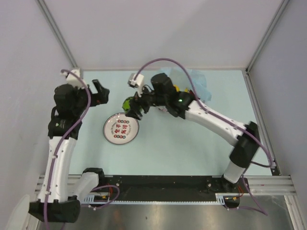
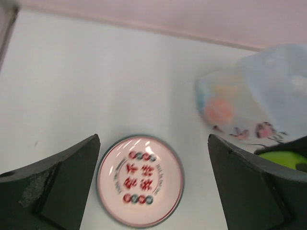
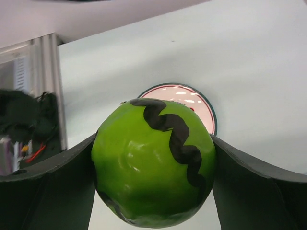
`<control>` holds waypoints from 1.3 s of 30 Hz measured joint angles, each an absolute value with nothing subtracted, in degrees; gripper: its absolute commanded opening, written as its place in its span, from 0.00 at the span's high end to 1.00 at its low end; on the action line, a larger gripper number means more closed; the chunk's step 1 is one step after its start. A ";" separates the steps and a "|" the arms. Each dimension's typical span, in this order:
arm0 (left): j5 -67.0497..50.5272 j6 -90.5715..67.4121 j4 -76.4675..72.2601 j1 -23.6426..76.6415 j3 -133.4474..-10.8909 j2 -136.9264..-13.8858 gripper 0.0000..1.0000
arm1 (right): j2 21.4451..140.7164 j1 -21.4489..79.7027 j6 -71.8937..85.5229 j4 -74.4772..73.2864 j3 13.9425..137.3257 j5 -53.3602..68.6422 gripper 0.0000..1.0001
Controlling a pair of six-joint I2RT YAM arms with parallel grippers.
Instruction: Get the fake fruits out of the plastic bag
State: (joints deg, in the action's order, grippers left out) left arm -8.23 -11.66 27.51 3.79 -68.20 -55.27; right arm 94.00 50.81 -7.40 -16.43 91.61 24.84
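Fruit (image 3: 153, 163), green with dark zigzag, clamped in right claw (image 1: 131, 108) near plate (image 2: 108, 165) rim; left claw (image 2: 153, 153) spread wide, empty.

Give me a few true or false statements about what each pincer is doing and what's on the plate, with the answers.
1. The right pincer grips the green fruit. True.
2. A banana lies on the plate. False: nothing lies on it.
3. The left pincer is shut on the bag. False: it is open and holds nothing.
4. A peach-coloured fruit shows through the bag. True.
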 measured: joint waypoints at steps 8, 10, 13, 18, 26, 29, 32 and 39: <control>-7.88 -21.23 33.12 -10.76 -48.99 -54.92 0.18 | 117.16 50.63 -1.56 -16.56 101.91 17.89 0.55; -7.92 -22.28 32.93 -11.00 -45.89 -60.29 0.18 | 118.34 50.09 -1.04 -18.33 102.06 17.37 0.55; -7.84 -22.81 32.29 -12.45 -45.47 -68.31 0.17 | 118.32 49.15 -0.14 -19.73 103.88 17.74 0.55; -8.45 -22.87 30.35 -13.69 -48.10 -79.66 0.26 | 114.78 46.63 1.78 -18.11 102.15 18.70 0.55; -14.48 -20.71 27.05 -12.12 -54.68 -95.26 0.62 | 109.62 42.61 4.14 -17.39 94.96 19.97 0.55; -15.44 -19.84 26.48 -9.21 -54.72 -95.57 0.71 | 109.14 41.25 4.38 -17.37 93.14 20.01 0.55; -16.38 -19.68 24.73 -4.97 -53.28 -94.65 0.75 | 108.62 40.38 4.36 -17.32 91.68 20.01 0.55; -22.04 -21.61 23.35 9.13 -50.33 -92.92 0.69 | 105.23 39.68 3.86 -18.28 86.61 19.99 0.56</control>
State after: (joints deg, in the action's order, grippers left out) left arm -22.04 -21.61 23.35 9.13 -50.33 -92.92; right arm 105.23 39.68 3.86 -18.28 86.61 19.99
